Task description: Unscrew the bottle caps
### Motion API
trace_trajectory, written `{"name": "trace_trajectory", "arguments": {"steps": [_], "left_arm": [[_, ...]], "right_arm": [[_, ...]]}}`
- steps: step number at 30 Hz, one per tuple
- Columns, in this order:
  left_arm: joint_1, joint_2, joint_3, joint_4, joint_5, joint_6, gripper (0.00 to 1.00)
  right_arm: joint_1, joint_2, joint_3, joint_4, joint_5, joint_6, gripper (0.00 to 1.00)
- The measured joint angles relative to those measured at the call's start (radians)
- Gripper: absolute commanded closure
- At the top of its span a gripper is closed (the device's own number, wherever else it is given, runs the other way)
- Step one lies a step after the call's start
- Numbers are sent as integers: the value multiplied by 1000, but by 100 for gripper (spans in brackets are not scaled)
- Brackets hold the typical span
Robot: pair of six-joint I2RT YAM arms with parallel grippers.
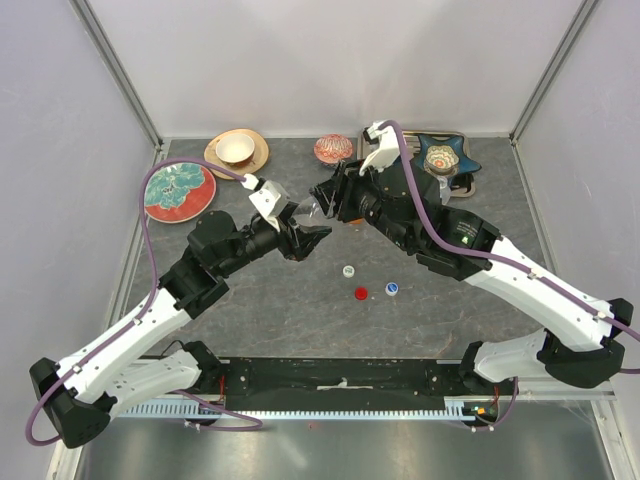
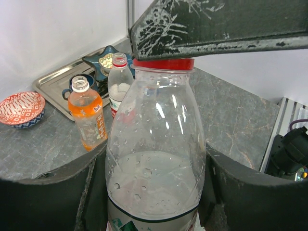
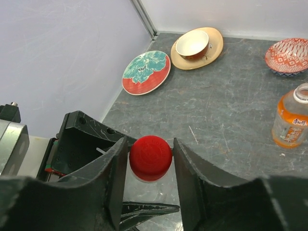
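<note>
Grip at the middle of the surface (image 1: 420, 310) — one bottle (image 2: 154, 159).
The bottle's body is clamped by the left tool (image 1: 308, 236); its red cap (image 3: 150, 158) is closely flanked by the right tool (image 1: 326, 200) — contact cannot be told.

Plain pale walls (image 1: 330, 60) box me in on three sides, with metal posts (image 1: 118, 65) running up the back corners. Under me is a grey marbled table (image 1: 270, 310), evenly lit, shadows soft.

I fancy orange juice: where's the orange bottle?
In the left wrist view, the orange bottle stands left of centre, between the red patterned bowl and the farther clear bottle.
</note>
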Motion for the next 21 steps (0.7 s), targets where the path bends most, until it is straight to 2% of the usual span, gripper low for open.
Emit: {"name": "trace_trajectory", "arguments": {"steps": [2,3,6,10,13,18,21], "left_arm": [[0,-1,-1,0,0,0,55],[0,-2,-1,-2,-1,0,55],[0,-4,-3,0,-2,0,56],[1,-17,-8,-7,3,0,58],[5,-34,-9,-14,42,-1,57],[38,-39,36,-29,280,-55,56],[54,-18,91,-8,511,-137,55]], "right_arm": [[0,0,-3,1,-2,0,65],[0,0,-5,2,-2,4,79],[0,0,-8,4,-3,5,100],[-1,-7,-14,6,-32,-35,100],[-5,-19,-14,12,-109,-84,100],[-19,-61,18,-4,-334,-208,100],[-27,-107,36,-7,-531,-287,100]]}}
